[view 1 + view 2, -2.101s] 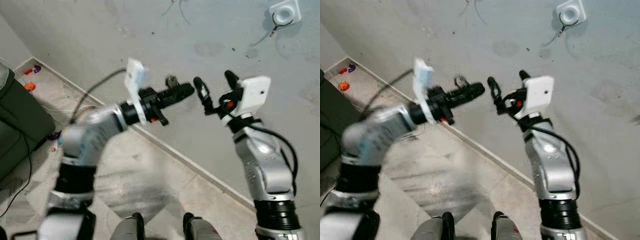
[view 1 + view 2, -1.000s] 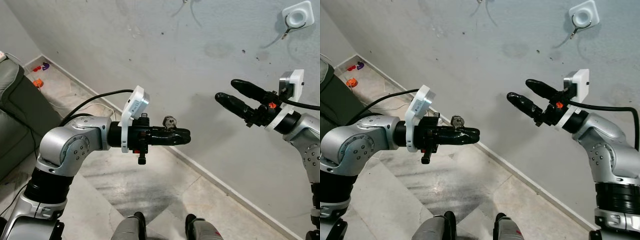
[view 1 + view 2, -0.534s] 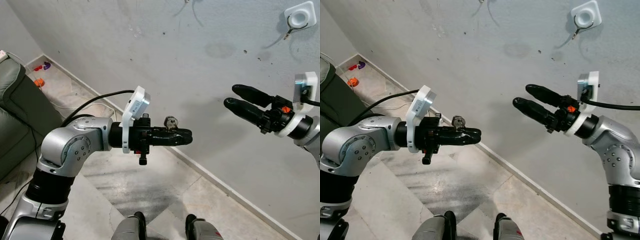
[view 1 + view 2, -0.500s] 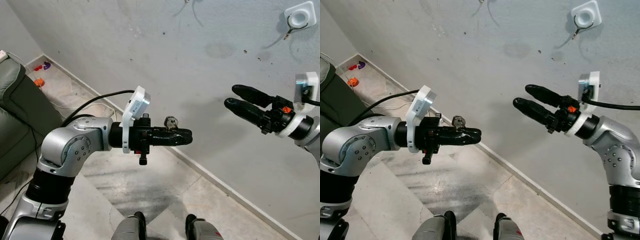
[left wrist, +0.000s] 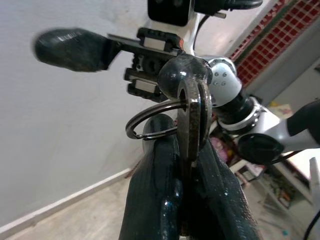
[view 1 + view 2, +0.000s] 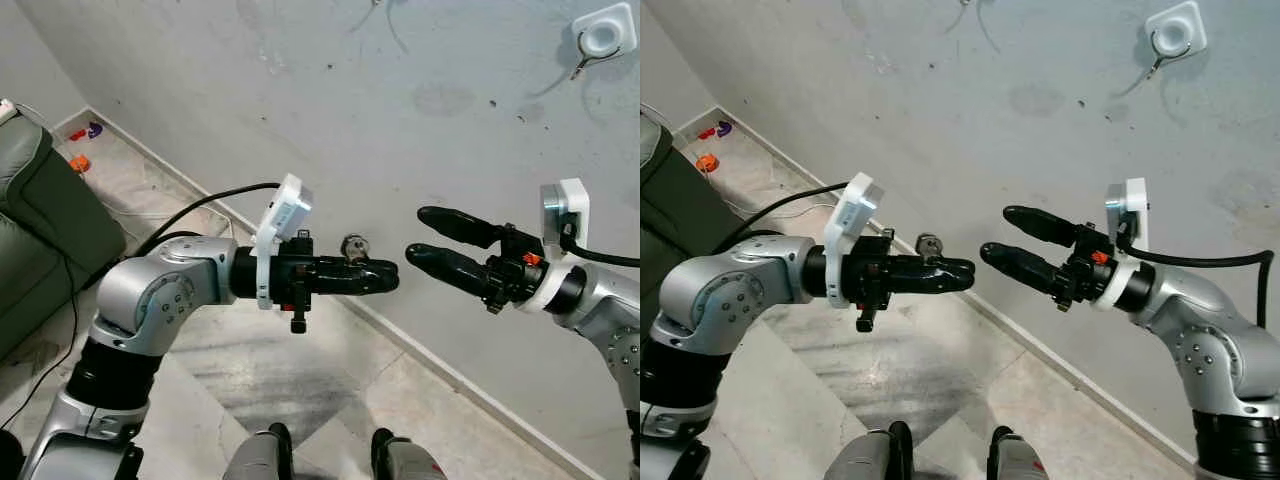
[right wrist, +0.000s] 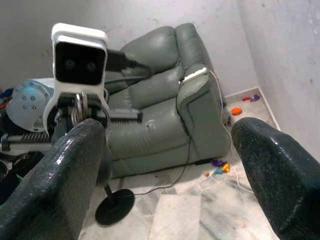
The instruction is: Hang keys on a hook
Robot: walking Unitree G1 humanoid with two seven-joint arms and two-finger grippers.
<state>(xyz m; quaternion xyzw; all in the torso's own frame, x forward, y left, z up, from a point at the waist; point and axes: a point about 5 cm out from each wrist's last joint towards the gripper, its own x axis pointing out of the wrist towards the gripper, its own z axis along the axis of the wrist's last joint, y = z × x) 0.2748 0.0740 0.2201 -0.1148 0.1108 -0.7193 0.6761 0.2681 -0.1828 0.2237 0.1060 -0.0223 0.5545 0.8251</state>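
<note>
Pinched between the closed fingers of the left gripper (image 6: pixel 385 278): a bunch of dull metal keys on a steel split ring (image 5: pixel 192 117), held out level. Opposite and near, the right gripper (image 6: pixel 1012 243), spread wide and empty (a handover, seemingly). High on the grey wall, well apart: the white square-backed hook (image 6: pixel 1169 37).

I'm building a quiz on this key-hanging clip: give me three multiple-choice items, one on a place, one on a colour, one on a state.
1. Where is the hook?
A) high on the wall, up to the right
B) on the floor
C) on the armchair

2. What colour is the armchair?
A) red
B) grey-green
C) white

3. How is the right gripper?
A) shut on the keys
B) open
C) holding a cable

Answers: 1 A, its white mount sits on the wall; 2 B, the right wrist view shows it; 3 B, fingers apart, while the left gripper pinches the keys.
</note>
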